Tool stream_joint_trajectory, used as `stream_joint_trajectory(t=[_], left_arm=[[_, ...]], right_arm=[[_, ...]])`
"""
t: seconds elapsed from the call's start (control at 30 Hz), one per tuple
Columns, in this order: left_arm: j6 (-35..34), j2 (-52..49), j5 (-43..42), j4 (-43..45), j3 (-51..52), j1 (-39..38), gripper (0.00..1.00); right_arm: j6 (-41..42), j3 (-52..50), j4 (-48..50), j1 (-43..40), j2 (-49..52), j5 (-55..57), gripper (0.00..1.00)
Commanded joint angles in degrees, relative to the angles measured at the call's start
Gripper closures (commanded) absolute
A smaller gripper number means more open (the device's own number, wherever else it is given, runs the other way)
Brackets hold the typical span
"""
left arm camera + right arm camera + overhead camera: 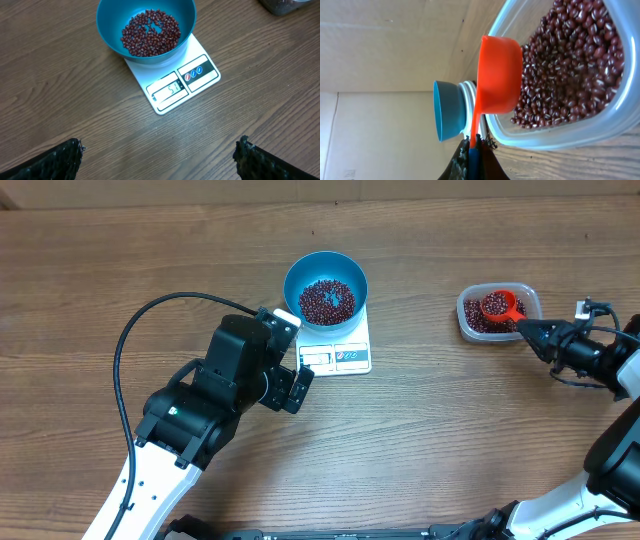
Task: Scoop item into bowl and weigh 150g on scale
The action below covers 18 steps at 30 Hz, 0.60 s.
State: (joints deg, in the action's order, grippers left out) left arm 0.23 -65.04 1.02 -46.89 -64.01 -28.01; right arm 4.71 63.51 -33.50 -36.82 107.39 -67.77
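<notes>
A: Quick check. Where's the stuff rel. to the scale (345,350)?

B: Blue bowl (292,280) sits right on the scale, towards its back edge. Beans (328,300) cover the bowl's bottom, a shallow layer, nowhere near the rim. More beans are in the clear tub (465,315), well off to the scale's right on the table (150,240).

A: And your grippers?

B: Your right gripper (474,150) is clenched on the orange scoop's handle. The scoop (498,306) itself is in the tub, over the beans. From above its cup looks full, but I can't say for sure. Your left gripper (160,152) is spread wide w/ nothing in it, just off the scale's front-left corner and looking down at the display (169,90).

A: Display says?

B: Digits are lit, looks like two only, but too blurry to trust. If that's right, you're short of target, imo.

A: So which step?

B: Reloading, I'd say: another scoop from the tub. Next you need to lift the cup level, carry it left to above the bowl and tip it slowly. As you get closer, use smaller scoops. Keep the left arm clear of the scale so it doesn't nudge the reading.
</notes>
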Motion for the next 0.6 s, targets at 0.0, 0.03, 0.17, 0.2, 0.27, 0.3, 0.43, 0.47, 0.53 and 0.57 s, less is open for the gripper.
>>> stream_joint_trajectory(t=[0.0, 0.03, 0.17, 0.2, 0.27, 0.3, 0.43, 0.47, 0.53, 0.57], left_arm=[[0.9, 0.5, -0.9, 0.2, -0.8, 0.3, 0.0], [0.9, 0.5, -0.9, 0.2, -0.8, 0.3, 0.0], [0.9, 0.5, -0.9, 0.2, -0.8, 0.3, 0.0], [0.9, 0.5, -0.9, 0.2, -0.8, 0.3, 0.0], [0.9, 0.5, -0.9, 0.2, -0.8, 0.3, 0.0], [0.9, 0.5, -0.9, 0.2, -0.8, 0.3, 0.0], [0.9, 0.5, -0.9, 0.2, -0.8, 0.3, 0.0], [0.9, 0.5, -0.9, 0.2, -0.8, 0.3, 0.0], [0.9, 0.5, -0.9, 0.2, -0.8, 0.3, 0.0], [0.9, 0.5, -0.9, 0.2, -0.8, 0.3, 0.0]], right_arm=[[0.0, -0.2, -1.5, -0.3, 0.1, -2.1, 0.96], [0.0, -0.2, -2.4, -0.3, 0.1, -2.4, 0.96], [0.0, -0.2, -3.1, -0.3, 0.1, -8.7, 0.96], [0.0, -0.2, -3.1, -0.3, 0.1, -12.1, 0.96], [0.0, -0.2, -3.1, -0.3, 0.1, -16.6, 0.96], [0.0, -0.2, -3.1, -0.3, 0.1, -18.2, 0.96], [0.0, -0.2, -3.5, 0.4, 0.1, -21.0, 0.96], [0.0, -0.2, -4.6, 1.2, 0.1, -21.0, 0.96], [-0.1, -0.2, -5.9, 2.6, 0.1, -21.0, 0.96], [-0.3, -0.2, -5.8, 3.7, 0.1, -21.0, 0.96]])
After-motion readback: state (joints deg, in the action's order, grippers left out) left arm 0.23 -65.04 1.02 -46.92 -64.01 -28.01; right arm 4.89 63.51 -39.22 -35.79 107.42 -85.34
